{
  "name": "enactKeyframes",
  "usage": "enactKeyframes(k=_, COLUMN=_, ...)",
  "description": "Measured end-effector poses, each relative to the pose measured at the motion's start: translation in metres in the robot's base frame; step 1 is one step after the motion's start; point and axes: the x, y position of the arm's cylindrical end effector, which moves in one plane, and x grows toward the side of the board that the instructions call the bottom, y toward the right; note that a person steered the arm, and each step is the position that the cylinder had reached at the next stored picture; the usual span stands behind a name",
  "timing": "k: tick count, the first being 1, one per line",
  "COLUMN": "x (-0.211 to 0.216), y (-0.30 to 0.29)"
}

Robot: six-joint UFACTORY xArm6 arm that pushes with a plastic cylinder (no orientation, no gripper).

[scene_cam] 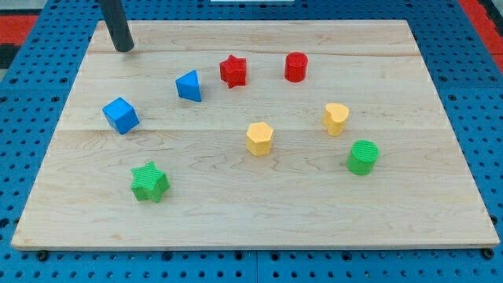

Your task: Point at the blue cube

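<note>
camera view: my tip [123, 49] rests at the board's far left corner, no jaw or hand to open or close, holding nothing; the blue cube [120, 115] sits near, at 6 o'clock from it, apart. best approach, i judge: slide straight toward 6 o'clock and stop just short, since the blue triangular block [189, 86] lies off that line at 4 o'clock. no containers on the wooden board [259, 212].

Bare board between tool [123, 49] and blue cube [120, 115]
</note>
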Motion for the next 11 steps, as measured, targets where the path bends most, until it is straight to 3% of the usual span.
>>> enactKeyframes(k=5, x=0.018, y=0.000)
enactKeyframes(k=8, x=0.092, y=0.000)
enactKeyframes(k=10, x=0.104, y=0.009)
enactKeyframes(k=11, x=0.136, y=0.018)
